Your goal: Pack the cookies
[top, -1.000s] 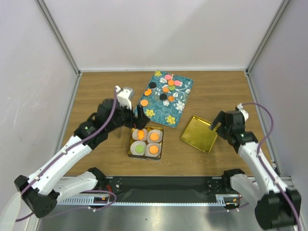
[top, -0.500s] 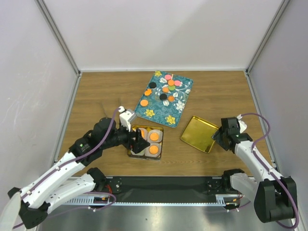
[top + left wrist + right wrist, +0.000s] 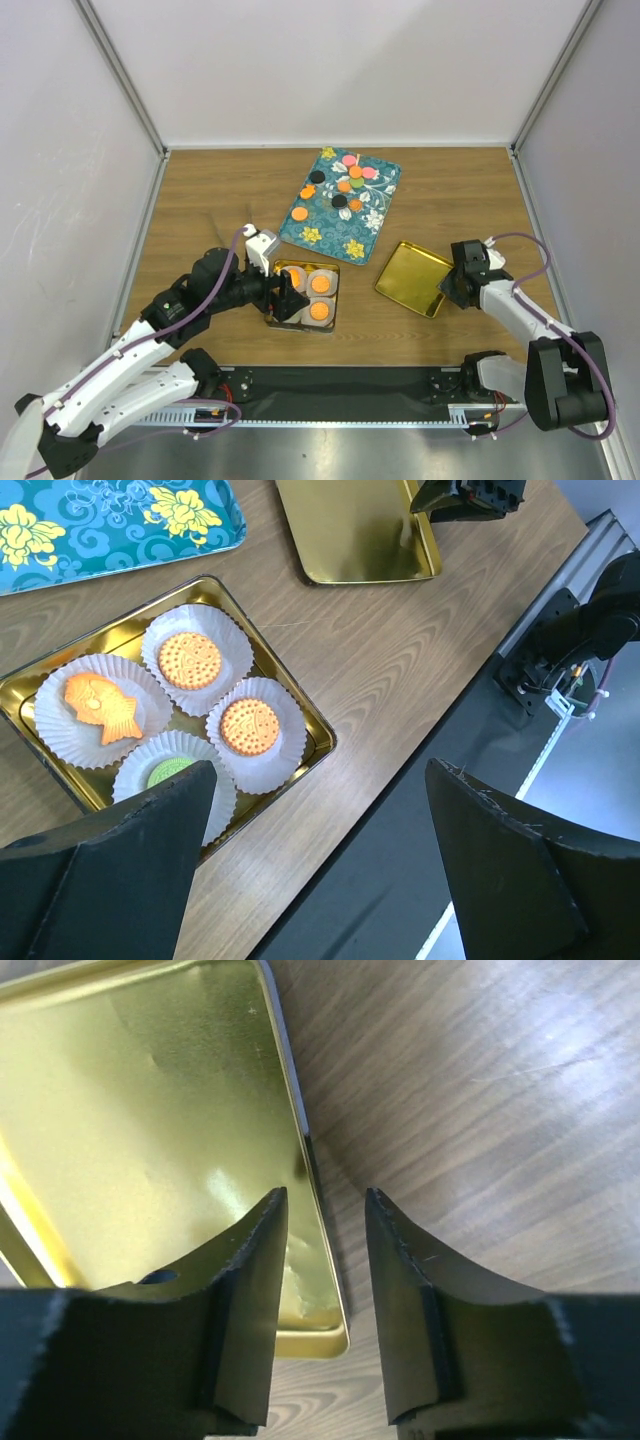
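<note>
Loose cookies point(image 3: 299, 213) in orange, black, pink and green lie on the teal tray point(image 3: 372, 215). The gold tin point(image 3: 322, 742) holds white paper cups with two round orange cookies point(image 3: 190, 660), an orange fish-shaped one point(image 3: 103, 706) and a green one point(image 3: 168, 772). My left gripper point(image 3: 287, 297) hovers well above the tin's left side, open and empty point(image 3: 320, 870). My right gripper point(image 3: 450, 284) straddles the right rim of the gold lid point(image 3: 150, 1110), one finger inside and one outside point(image 3: 325, 1195). Its jaws are narrow, with a gap still visible on each side of the rim.
The tin point(image 3: 303, 264) sits near the table's front edge, with the lid point(image 3: 405, 275) to its right and the tray behind both. White walls enclose the table. A dark rail point(image 3: 560, 630) runs along the near edge.
My left gripper drew back and sank a little over the tin. My right gripper dropped to the lid's right rim and narrowed its jaws around it.
</note>
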{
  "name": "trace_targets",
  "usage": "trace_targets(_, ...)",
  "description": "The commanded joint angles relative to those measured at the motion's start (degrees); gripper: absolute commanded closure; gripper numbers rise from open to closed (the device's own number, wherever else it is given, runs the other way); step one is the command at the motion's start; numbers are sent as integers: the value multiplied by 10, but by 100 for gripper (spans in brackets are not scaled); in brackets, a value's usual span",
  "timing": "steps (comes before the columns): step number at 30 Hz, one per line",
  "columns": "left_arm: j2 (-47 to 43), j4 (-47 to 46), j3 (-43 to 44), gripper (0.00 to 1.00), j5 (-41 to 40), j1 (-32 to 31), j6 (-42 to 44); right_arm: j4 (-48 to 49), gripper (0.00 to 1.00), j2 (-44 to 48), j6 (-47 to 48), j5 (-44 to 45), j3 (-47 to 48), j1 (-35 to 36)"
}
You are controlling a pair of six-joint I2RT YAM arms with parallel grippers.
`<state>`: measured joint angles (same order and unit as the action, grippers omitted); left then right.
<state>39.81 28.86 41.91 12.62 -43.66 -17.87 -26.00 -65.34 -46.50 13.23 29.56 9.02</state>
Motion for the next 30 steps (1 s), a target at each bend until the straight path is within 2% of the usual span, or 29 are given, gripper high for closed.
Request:
trace_targets(1,-2,-10,-3,8,-11,-2,11,38,60,-15,4,22,7,6)
trace_targets(2,-1,-10,-3,7,-14,-2,11,39,63,-19,8,20,6,7)
trace_targets(5,-2,-7,-3,7,-22,-2,10,32,85,-30,18,18,15,7)
trace_targets(6,-2,-6,-3,7,-25,-3,9,26,96,-27,27,21,19,7)
trace_targets(7,-3,-6,-3,7,-28,-3,8,10,100,-24,33,23,24,6)
trace_targets(13,2,-6,4,5,-30,-2,4,-65,100,42,70,8,73,-13)
trace_targets(19,45,-31,19,4,-17,0,-30,-128,100,99,114,-49,162,-6)
trace_targets(21,62,-46,35,4,-13,5,-34,-134,100,100,113,-67,182,37)
trace_targets(24,98,-56,77,5,22,44,-40,-155,100,79,95,-37,226,128)
trace_targets(28,134,-95,106,5,146,129,-62,-119,100,59,79,-46,252,196)
trace_targets(30,145,-130,104,5,175,146,-71,-106,100,47,77,-58,260,224)
